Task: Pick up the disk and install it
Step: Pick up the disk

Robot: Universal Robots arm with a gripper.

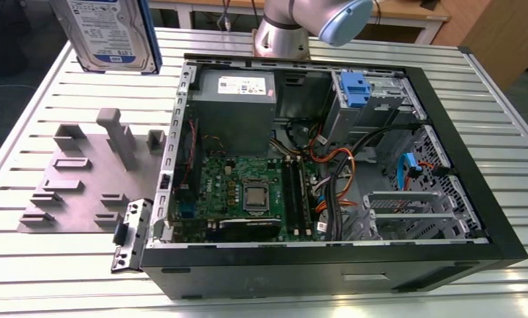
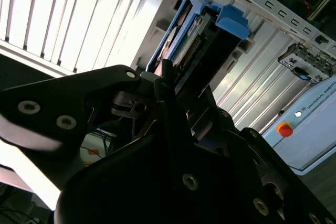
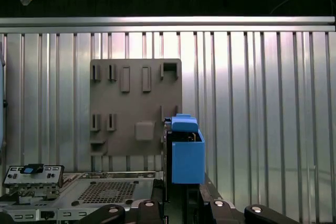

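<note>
End effector (image 2: pixel 167 85) is closed on the disk (image 2: pixel 184 40), its black fingers (image 2: pixel 157 90) set only as far apart as the drive is thick and gripping one end. In the exterior view the disk (image 1: pixel 105 33) hangs on edge, label toward the camera, clear of the bench (image 1: pixel 52 278). It sits at about 10 o'clock from the open computer case (image 1: pixel 334 265) and at 12 o'clock from the grey fixture plate (image 1: pixel 78 179). In the first wrist view the blue frame of the disk (image 3: pixel 187 158) stands out ahead of the fingers, with the fixture plate (image 3: pixel 135 106) well beyond it.

The step in hand looks like the carry, with the pick done and the install not yet made. To do it well, the grip should hold steady, because the drive is held at one end and could swing. It should also stay high enough to pass over the case wall. The drive bay with the blue latch (image 1: pixel 356 89) lies at 1 o'clock inside the case, beside loose cables (image 1: pixel 334 159), so the frame needs to be squared to the bay rails.
</note>
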